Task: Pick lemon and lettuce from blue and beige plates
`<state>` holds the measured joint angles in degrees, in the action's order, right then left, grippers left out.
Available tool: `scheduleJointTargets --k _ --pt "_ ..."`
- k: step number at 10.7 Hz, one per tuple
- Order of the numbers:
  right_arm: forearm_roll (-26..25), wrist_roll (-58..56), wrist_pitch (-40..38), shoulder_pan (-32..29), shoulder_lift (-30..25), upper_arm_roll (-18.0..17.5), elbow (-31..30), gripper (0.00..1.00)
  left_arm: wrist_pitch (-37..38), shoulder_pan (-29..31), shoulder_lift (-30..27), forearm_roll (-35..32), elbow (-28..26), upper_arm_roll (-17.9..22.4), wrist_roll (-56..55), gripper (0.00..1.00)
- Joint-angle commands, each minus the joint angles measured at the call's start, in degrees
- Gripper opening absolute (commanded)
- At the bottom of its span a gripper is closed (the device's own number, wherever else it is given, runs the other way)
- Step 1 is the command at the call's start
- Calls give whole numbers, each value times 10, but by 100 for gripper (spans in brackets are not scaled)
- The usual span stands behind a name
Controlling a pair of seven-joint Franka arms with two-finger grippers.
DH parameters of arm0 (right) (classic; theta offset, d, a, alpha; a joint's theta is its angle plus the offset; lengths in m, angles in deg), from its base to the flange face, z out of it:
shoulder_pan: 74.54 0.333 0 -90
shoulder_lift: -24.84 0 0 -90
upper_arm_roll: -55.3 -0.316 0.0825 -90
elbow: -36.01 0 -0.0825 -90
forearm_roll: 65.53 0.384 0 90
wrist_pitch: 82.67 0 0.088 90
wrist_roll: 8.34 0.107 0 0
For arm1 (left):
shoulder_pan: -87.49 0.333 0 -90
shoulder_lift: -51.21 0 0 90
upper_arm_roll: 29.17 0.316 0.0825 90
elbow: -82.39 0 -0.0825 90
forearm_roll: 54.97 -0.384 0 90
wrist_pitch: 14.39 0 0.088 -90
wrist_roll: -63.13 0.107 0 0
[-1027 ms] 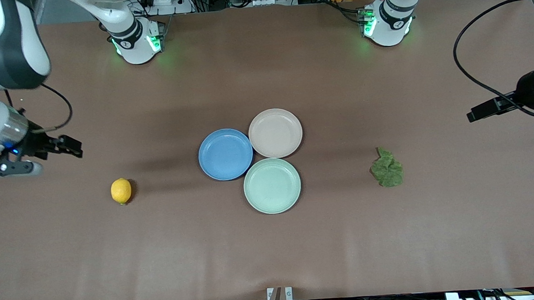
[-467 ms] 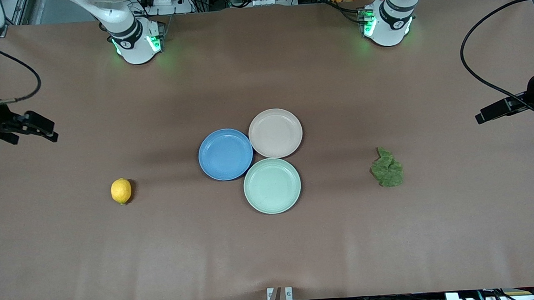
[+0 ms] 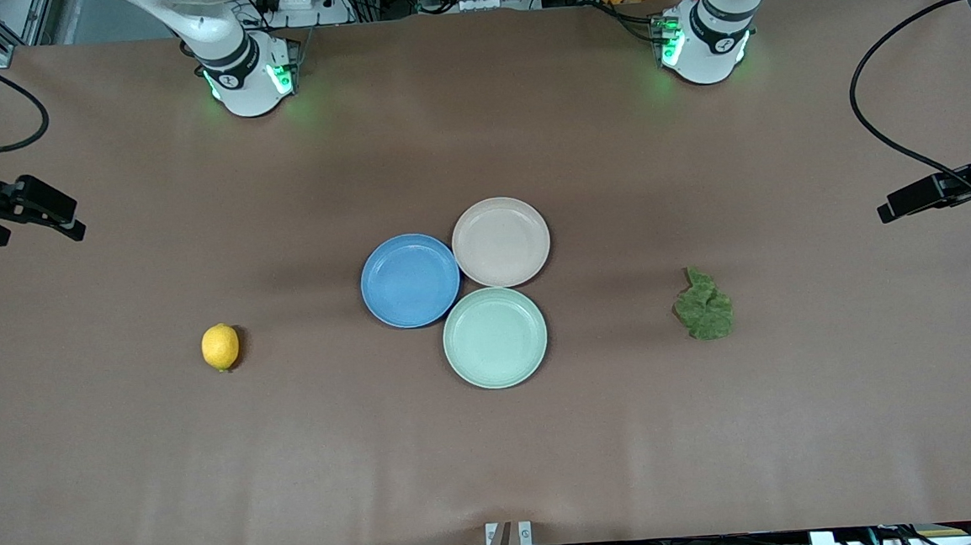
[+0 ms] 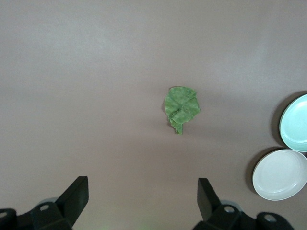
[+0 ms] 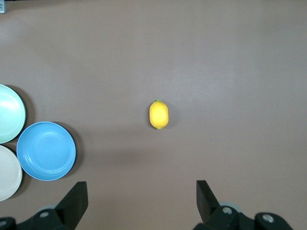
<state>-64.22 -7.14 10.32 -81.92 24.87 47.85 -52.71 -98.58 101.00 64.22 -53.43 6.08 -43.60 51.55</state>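
The brown desk (image 3: 497, 457) carries three round matte plates touching in a cluster at its centre: medium blue plate (image 3: 410, 280), pale beige plate (image 3: 500, 242), pale mint-green plate (image 3: 494, 337), all bare. The wrinkled dark green lettuce leaf (image 3: 703, 307) lies on the desk toward the left arm's end; the small oval yellow lemon (image 3: 220, 347) lies toward the right arm's end. The left gripper (image 4: 143, 194) is raised over the lettuce, jaws released; the right gripper (image 5: 142, 195) is raised over the lemon, jaws released.

Three plates (image 3: 411, 280) touching mid-table, lemon (image 3: 220, 347) toward right arm's end (lettuce (image 3: 704, 307) toward left's)
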Motion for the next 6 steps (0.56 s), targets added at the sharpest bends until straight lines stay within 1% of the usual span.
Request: scheduleJointTargets --k 1,2,6 --pt "13 -8 -4 -2 -6 0 3 100 -2 -2 -11 9 0 7 13 100" --pt "13 -9 -1 -3 -5 0 3 100 -2 1 -18 9 -2 6 12 100" --pt "13 -5 5 -4 -2 0 2 100 0 -1 -11 11 -1 5 11 100"
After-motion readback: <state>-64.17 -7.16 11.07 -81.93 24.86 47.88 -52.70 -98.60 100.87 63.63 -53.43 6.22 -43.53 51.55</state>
